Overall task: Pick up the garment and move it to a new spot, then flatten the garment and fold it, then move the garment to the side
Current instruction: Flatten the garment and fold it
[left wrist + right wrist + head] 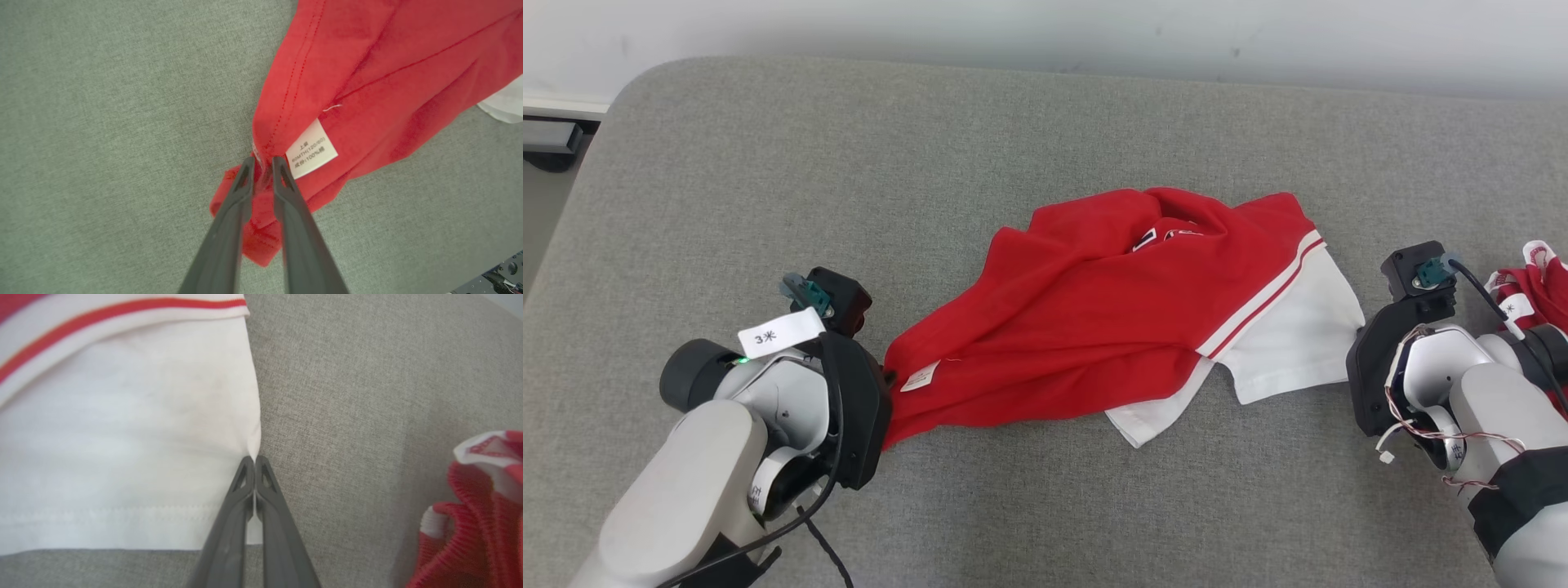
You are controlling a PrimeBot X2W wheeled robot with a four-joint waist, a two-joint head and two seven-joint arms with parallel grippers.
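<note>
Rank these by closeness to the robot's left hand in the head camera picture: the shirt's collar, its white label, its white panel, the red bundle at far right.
From the left hand, pinching the shirt corner:
1. White label, right beside the hand.
2. Collar, at the shirt's middle top.
3. White panel, the shirt's right end.
4. Red bundle, far right edge.

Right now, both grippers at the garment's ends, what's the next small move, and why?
Probably lift both ends together: the left gripper pinches the red hem corner, the right gripper is shut on the white edge, and the garment lies bunched.
</note>
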